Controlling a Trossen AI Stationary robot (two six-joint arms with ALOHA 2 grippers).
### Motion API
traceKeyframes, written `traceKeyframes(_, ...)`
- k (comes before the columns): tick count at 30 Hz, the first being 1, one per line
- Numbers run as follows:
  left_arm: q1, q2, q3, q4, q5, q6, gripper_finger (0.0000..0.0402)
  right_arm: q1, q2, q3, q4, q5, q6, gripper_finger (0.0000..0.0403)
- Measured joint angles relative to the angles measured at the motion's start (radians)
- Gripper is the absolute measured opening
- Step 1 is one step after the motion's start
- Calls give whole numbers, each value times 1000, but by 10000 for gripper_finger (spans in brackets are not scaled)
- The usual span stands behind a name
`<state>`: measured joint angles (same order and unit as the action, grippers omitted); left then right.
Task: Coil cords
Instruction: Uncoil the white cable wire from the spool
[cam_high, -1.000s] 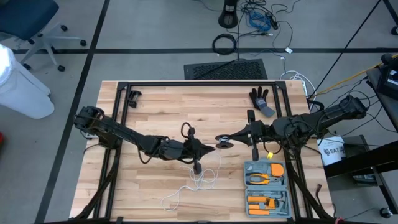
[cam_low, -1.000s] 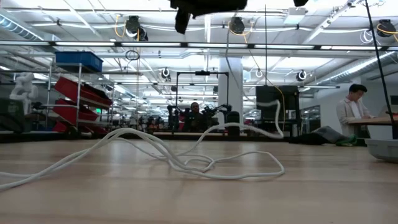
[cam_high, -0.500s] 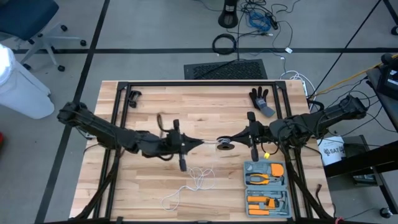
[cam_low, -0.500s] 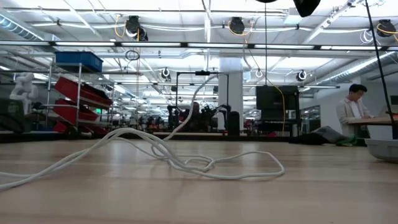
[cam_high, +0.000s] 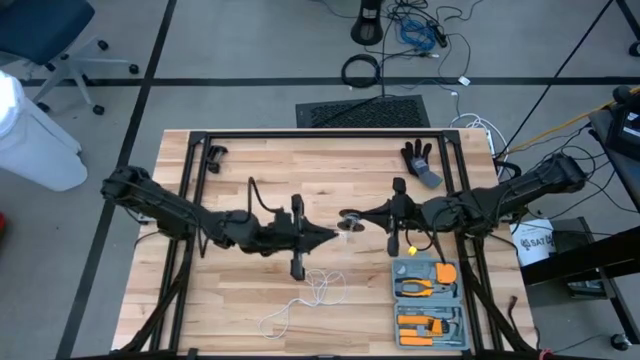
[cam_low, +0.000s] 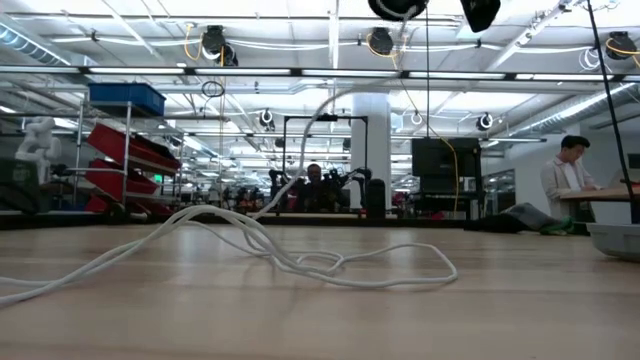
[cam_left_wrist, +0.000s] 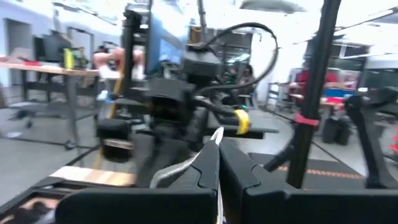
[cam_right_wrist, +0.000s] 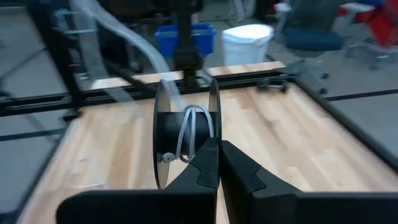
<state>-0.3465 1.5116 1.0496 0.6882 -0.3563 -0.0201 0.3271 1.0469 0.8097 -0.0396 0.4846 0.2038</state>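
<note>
**Both tools clenched mid-surface, reel held aloft, cord trailing**

High view: My left tool (cam_high: 333, 236) sits near the middle of the surface (cam_high: 250, 170), pointing toward 3 o'clock. My right tool (cam_high: 352, 217) faces it, pointing toward 9 o'clock; the two tips are just apart. The black reel (cam_high: 349, 217) shows at the right tool's tip, seen edge-on. The white cord (cam_high: 318, 292) lies in a loose tangle at about 6 o'clock of the left tool, a tail running off toward 8 o'clock. An open tool case (cam_high: 428, 299) with orange-handled pliers sits at about 5 o'clock of the right tool; a black glove (cam_high: 420, 160) lies near the surface's 1 o'clock corner.

Low view: Cord (cam_low: 300, 262) sprawls across the surface, one strand rising up in an arc toward the reel (cam_low: 398, 8), which hangs at the picture's 12 o'clock edge, clear of the wood. A person (cam_low: 568, 182) stands far off in the room at 3 o'clock.

Left wrist view: My left tool (cam_left_wrist: 219, 171) is clenched, fingers pressed together, with a strand of cord (cam_left_wrist: 186, 163) passing at their tips; I cannot tell whether it is pinched. The other arm is just ahead, blurred.

Right wrist view: My right tool (cam_right_wrist: 217, 163) is clamped on the reel (cam_right_wrist: 186, 138), fingers against its rim. A few turns of cord (cam_right_wrist: 194, 127) wrap the black hub; more cord leads away above the surface (cam_right_wrist: 292, 143).
</note>
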Motion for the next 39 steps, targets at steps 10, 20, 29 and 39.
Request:
traceKeyframes(10,5,163,0,38,84,-53,2,-1,22,0,62,150,-92,0)
traceKeyframes(20,-2,243,0,-169,155,-152,2,-5,21,0,136,125,-149,0)
traceKeyframes(29,-12,221,0,-419,147,-188,2,-5,3,0,133,30,-142,0)
traceKeyframes(39,-46,125,0,-582,136,-262,87,-5,-70,0,95,-211,-141,0)
